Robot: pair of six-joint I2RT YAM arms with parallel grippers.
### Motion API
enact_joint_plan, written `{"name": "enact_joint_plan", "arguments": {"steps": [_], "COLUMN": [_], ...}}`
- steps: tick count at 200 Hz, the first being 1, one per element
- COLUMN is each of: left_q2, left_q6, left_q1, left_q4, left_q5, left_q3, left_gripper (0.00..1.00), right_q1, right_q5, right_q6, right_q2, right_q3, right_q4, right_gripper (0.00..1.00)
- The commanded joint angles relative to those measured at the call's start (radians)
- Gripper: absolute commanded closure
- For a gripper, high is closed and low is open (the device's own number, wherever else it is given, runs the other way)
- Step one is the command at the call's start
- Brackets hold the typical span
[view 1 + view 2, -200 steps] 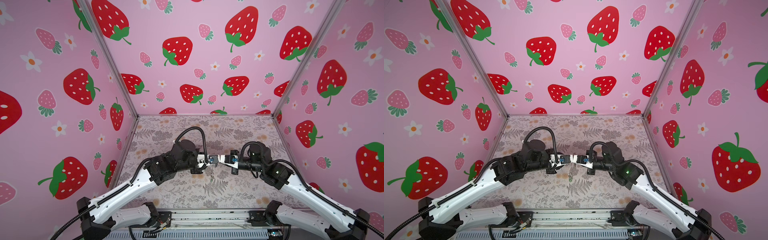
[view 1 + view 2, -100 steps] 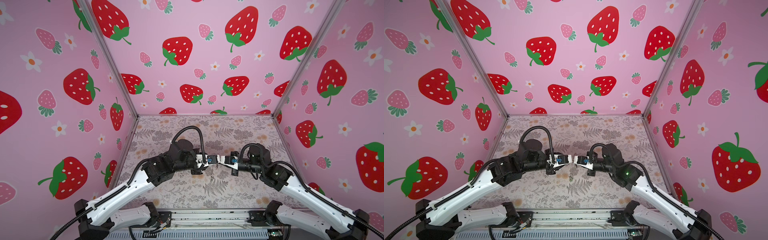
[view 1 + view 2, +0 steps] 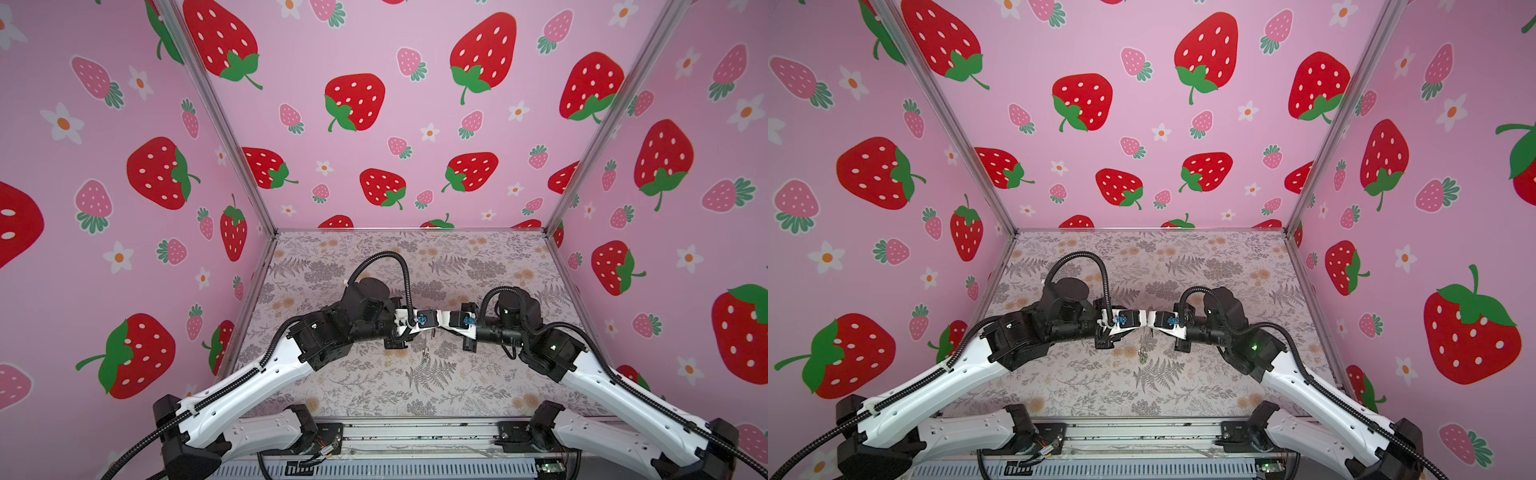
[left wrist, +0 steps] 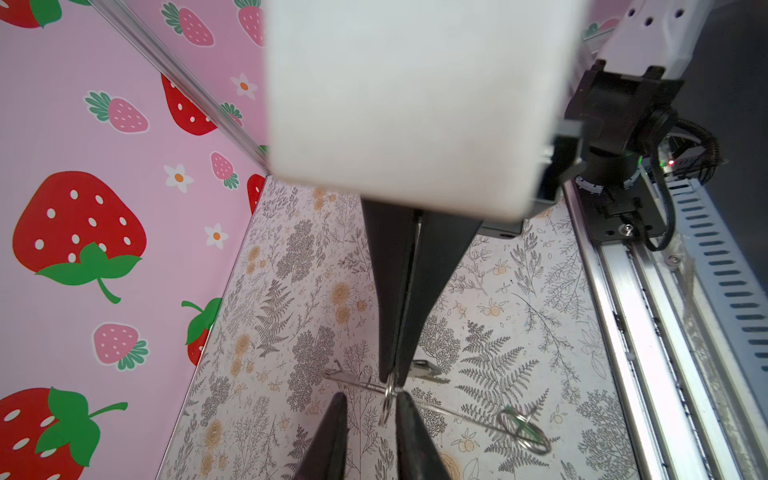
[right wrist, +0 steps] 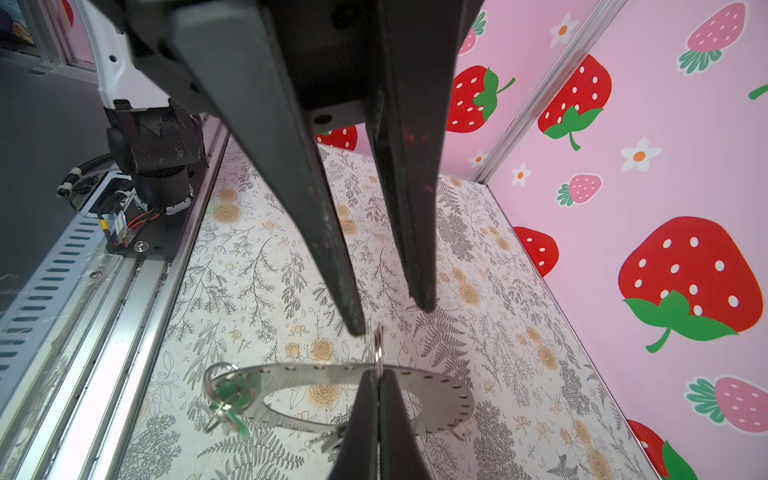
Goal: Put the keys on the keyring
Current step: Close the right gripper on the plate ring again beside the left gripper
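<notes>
Jaws of my right gripper (image 5: 379, 376) sit pinched together on a wire loop (image 5: 379, 345) at the rim of the keyring (image 5: 299, 376), green key (image 5: 235, 392) at one end, left gripper (image 5: 390, 318) jaws slightly apart just beyond; I judge we're mid-threading, needing a fine close on that loop

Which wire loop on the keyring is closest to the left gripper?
The bare loop standing up beside the right gripper's pinch, just off the left gripper's tips. The other loops sit with the green tag at the keyring's far end.
</notes>
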Motion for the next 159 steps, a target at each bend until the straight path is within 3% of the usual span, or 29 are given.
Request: {"name": "enact_joint_plan", "arguments": {"steps": [1, 131, 159], "left_q2": [0.010, -0.017, -0.017], "left_q6": [0.000, -0.014, -0.013], "left_q1": [0.001, 0.027, 0.033], "left_q4": [0.026, 0.095, 0.098], "left_q5": [0.032, 0.097, 0.106], "left_q3": [0.010, -0.063, -0.064], "left_gripper": [0.77, 0.82, 0.89], "right_q1": [-0.001, -0.001, -0.001], "right_q5": [-0.029, -0.060, -0.069], "right_q6": [0.003, 0.009, 0.006], "right_q2": [-0.007, -0.018, -0.018], "right_q3": [0.032, 0.026, 0.024], "right_q4": [0.035, 0.057, 0.059], "right_gripper": [0.99, 0.99, 0.99]}}
